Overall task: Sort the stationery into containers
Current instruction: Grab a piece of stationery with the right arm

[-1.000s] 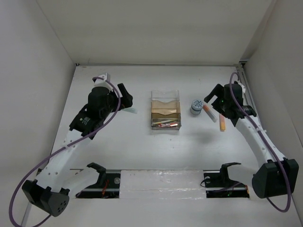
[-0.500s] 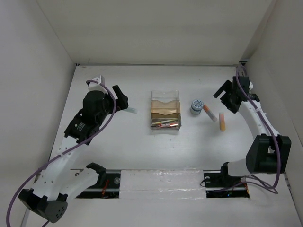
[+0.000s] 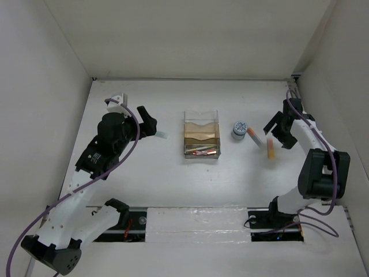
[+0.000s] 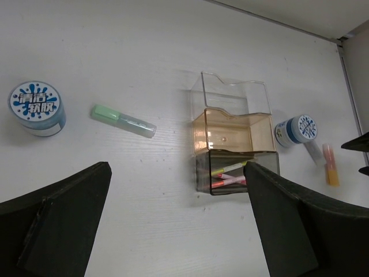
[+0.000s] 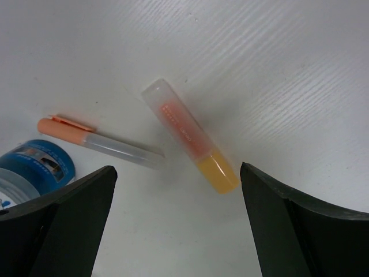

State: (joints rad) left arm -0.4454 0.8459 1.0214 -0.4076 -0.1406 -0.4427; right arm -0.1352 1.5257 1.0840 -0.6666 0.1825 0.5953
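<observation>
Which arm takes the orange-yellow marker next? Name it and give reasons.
Right. Its open jaws hang over the orange-yellow marker, which lies between them in the wrist view. The left arm sits beyond the organizer, by the green marker.

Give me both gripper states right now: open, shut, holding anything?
Left gripper: open, holding nothing.
Right gripper: open, holding nothing, above the orange marker.

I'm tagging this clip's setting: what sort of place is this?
Probably a robot test cell, not an office: a white table boxed in by plain walls, a left arm and right arm bolted at its near edge, a clear organizer set out.
</observation>
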